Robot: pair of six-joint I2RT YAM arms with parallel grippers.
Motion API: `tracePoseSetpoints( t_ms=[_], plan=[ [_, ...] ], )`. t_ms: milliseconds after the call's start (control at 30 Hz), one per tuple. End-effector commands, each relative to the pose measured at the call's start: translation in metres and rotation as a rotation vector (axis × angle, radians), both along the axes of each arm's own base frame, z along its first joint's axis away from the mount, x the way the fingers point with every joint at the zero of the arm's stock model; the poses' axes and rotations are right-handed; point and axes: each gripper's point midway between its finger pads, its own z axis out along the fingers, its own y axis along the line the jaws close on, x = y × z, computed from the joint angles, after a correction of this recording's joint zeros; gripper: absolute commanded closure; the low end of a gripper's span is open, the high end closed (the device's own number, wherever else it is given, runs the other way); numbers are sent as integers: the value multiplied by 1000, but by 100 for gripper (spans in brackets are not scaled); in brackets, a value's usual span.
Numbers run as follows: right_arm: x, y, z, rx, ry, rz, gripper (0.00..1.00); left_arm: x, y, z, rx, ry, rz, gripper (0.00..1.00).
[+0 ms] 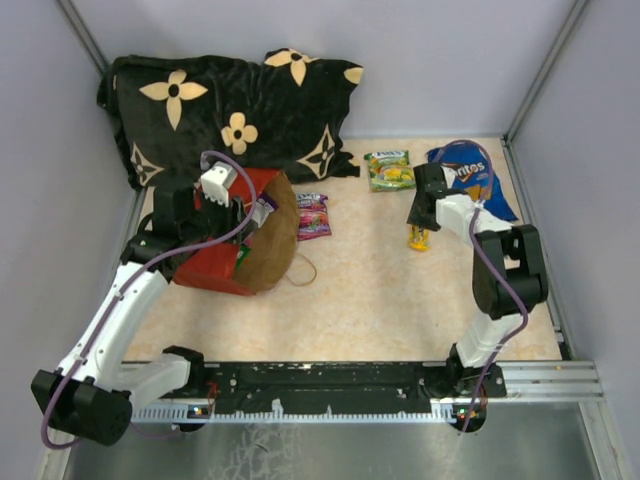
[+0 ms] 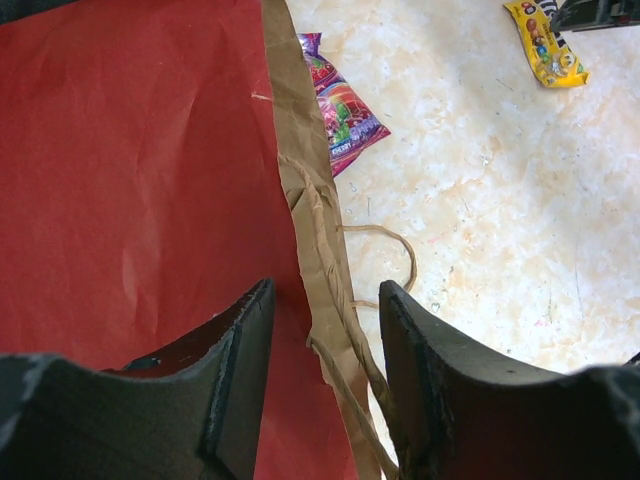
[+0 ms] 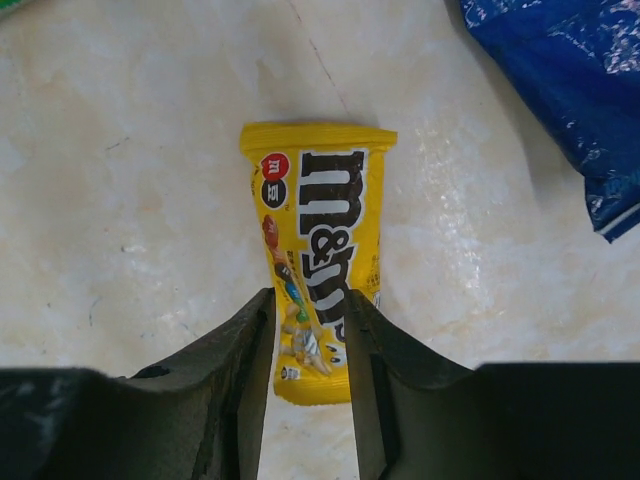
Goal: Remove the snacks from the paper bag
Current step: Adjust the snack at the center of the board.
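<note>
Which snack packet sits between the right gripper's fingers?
The yellow M&M's packet, straddled by the right gripper; the purple pouch, green pouch and blue Doritos bag lie apart.

On my left, the red paper bag [image 1: 212, 266] lies tipped over, its brown mouth facing right, a tan cord handle [image 2: 396, 246] trailing on the table [image 1: 380, 300]. A purple pouch [image 1: 312, 215] lies beside the mouth. Well right lie a green pouch [image 1: 390, 170], a blue Doritos bag [image 1: 470, 175] and a yellow M&M's packet [image 3: 322, 250], all flat.
</note>
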Motion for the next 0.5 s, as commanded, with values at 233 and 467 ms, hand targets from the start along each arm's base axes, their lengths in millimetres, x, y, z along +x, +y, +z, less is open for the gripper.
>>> tracePoseSetpoints(
  t_ms=[233,467],
  plan=[
    [21,-5,-23,-49,13,-4,89,8,0,2,1,-7,10,47],
    [0,-12,12,-92,-41,15,100,8,1,1,4,-4,15,47]
  ],
)
